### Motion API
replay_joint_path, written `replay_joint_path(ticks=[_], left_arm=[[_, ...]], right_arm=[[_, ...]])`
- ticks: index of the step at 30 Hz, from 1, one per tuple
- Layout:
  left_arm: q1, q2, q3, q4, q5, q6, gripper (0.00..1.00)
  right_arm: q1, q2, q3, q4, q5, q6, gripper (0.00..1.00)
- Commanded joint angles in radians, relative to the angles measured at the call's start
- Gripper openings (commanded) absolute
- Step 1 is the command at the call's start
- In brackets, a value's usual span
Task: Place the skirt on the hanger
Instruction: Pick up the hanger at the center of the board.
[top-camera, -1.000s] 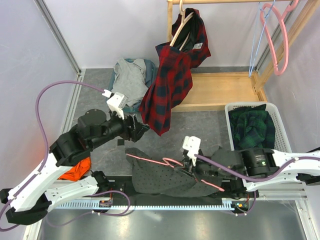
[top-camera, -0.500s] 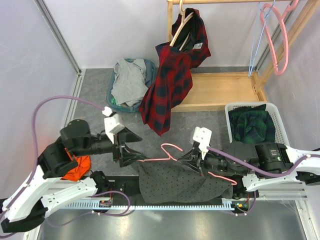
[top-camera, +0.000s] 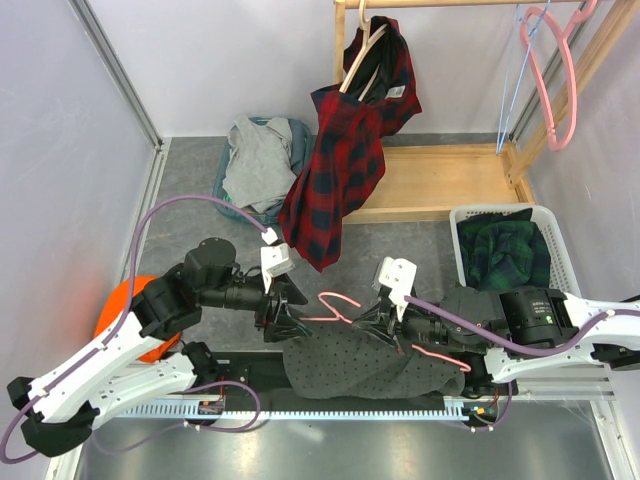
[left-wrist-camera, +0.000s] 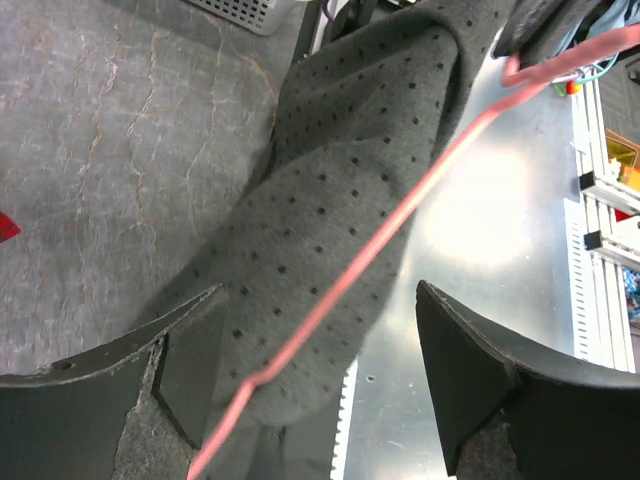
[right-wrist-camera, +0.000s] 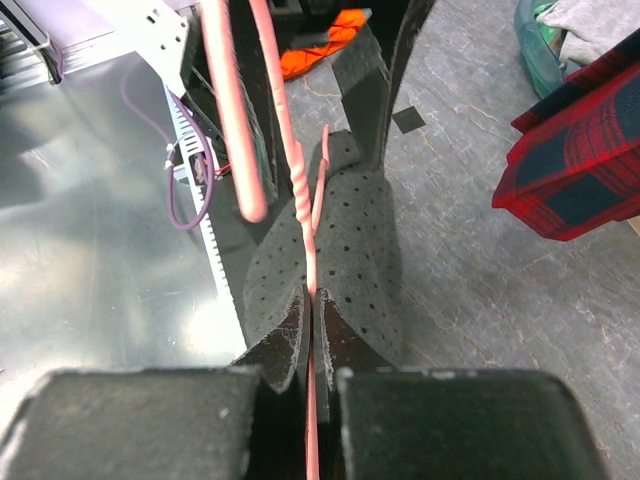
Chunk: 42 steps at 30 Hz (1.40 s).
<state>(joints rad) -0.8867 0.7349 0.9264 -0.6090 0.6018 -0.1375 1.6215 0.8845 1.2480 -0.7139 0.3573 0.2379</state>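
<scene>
On the left, the left end effector (left-wrist-camera: 318, 300) stood released, with its two fingers wide apart on either side of the grey dotted skirt (top-camera: 360, 362). The skirt hung above the near edge of the tabletop (top-camera: 400, 250), between both arms. A pink hanger (right-wrist-camera: 230, 100) ran across its upper part. On the right, the right end effector (right-wrist-camera: 312, 310) was clenched on the hanger's wire.

Two robot arms (top-camera: 120, 340) (top-camera: 545, 325), two pink hangers (top-camera: 335, 303) (top-camera: 556, 85), two laundry baskets (top-camera: 219, 192) (top-camera: 561, 250), one dotted grey skirt (top-camera: 360, 362), one wooden rack (top-camera: 440, 185)
</scene>
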Motion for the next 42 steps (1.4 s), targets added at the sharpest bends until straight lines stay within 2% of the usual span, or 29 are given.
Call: replay_joint_path(ticks=[1, 3, 6, 7, 9, 10, 11, 12, 18, 19, 20, 22, 23, 26, 30, 36, 42], left_arm=[[0.002, -0.005, -0.041, 0.143, 0.029, -0.005, 0.82], [0.002, -0.005, -0.064, 0.182, 0.055, -0.007, 0.8], [-0.001, 0.014, -0.075, 0.193, 0.101, -0.005, 0.67], [-0.003, 0.018, -0.08, 0.193, 0.107, -0.007, 0.57], [-0.006, 0.037, -0.08, 0.192, 0.105, -0.008, 0.42], [-0.005, 0.046, -0.08, 0.193, 0.099, -0.013, 0.22], [-0.006, 0.052, -0.075, 0.192, 0.087, -0.017, 0.08], [-0.006, 0.063, -0.07, 0.187, 0.066, -0.023, 0.02], [-0.006, 0.041, -0.021, 0.184, -0.131, -0.068, 0.02], [-0.005, 0.035, 0.0, 0.175, -0.164, -0.077, 0.02], [-0.006, 0.032, 0.012, 0.172, -0.18, -0.085, 0.02], [-0.006, 0.023, 0.047, 0.157, -0.233, -0.096, 0.02], [-0.006, 0.021, 0.058, 0.143, -0.249, -0.097, 0.02], [-0.006, 0.014, 0.098, 0.124, -0.277, -0.096, 0.02], [-0.006, 0.02, 0.15, 0.111, -0.286, -0.082, 0.02], [-0.006, 0.078, 0.276, 0.092, -0.321, -0.06, 0.02], [-0.006, 0.122, 0.362, 0.095, -0.402, -0.073, 0.02]], right_arm=[[0.008, -0.024, 0.011, 0.091, 0.005, 0.015, 0.0], [0.006, -0.027, 0.011, 0.09, 0.008, 0.017, 0.0], [0.008, -0.028, 0.013, 0.09, 0.006, 0.018, 0.0], [0.006, -0.03, 0.014, 0.09, 0.006, 0.02, 0.0], [0.008, -0.038, 0.014, 0.091, 0.008, 0.018, 0.0], [0.008, -0.041, 0.014, 0.093, 0.009, 0.02, 0.0], [0.008, -0.044, 0.013, 0.093, 0.012, 0.023, 0.0], [0.006, -0.048, 0.011, 0.093, 0.015, 0.024, 0.0], [0.008, -0.058, 0.001, 0.07, 0.115, 0.061, 0.0], [0.008, -0.059, -0.001, 0.054, 0.144, 0.07, 0.03], [0.006, -0.061, -0.002, 0.047, 0.17, 0.081, 0.2], [0.008, -0.064, -0.005, 0.03, 0.233, 0.095, 0.37], [0.008, -0.067, -0.009, 0.024, 0.253, 0.103, 0.5], [0.006, -0.07, -0.018, 0.019, 0.289, 0.106, 0.65], [0.008, -0.062, -0.019, 0.016, 0.313, 0.103, 0.71], [0.008, -0.053, -0.015, 0.004, 0.371, 0.116, 0.73], [0.006, -0.074, -0.064, -0.035, 0.6, 0.264, 0.76]])
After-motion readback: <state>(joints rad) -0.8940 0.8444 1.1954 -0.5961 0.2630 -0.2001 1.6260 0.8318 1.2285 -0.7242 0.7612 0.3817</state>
